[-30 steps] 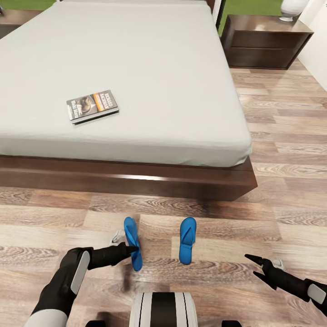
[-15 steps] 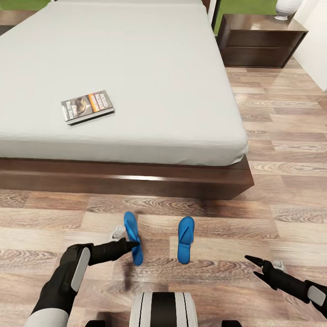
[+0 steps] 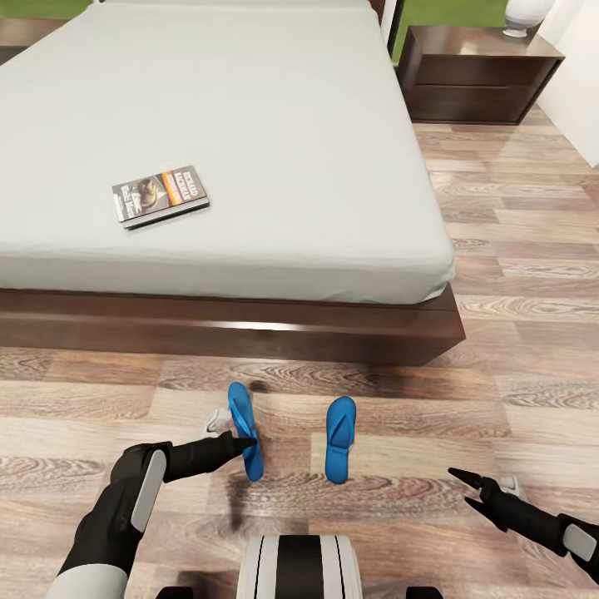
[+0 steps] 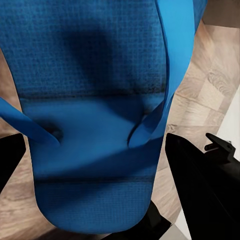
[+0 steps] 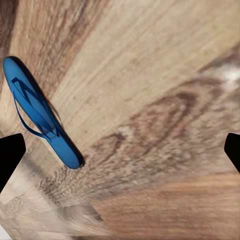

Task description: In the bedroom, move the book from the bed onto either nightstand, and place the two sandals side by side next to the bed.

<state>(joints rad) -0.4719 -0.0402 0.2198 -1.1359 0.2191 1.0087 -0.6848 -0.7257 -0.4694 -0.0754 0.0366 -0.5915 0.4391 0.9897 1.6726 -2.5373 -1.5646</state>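
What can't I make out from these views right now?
- Left pincer grip: in the head view its tips overlap the left sandal; it is holding the sandal up off the floor.
- Lamp: cut off by the head view's top edge.
- Book: title text too small to read.
- Right pincer: open, holding nothing.

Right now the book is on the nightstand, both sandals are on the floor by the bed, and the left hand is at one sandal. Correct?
Not quite. The book lies on the bed, not the nightstand, as the head view shows. Only the right sandal is on the floor by the bed, and the left hand is holding the left sandal up off it; the other sandal lies apart.
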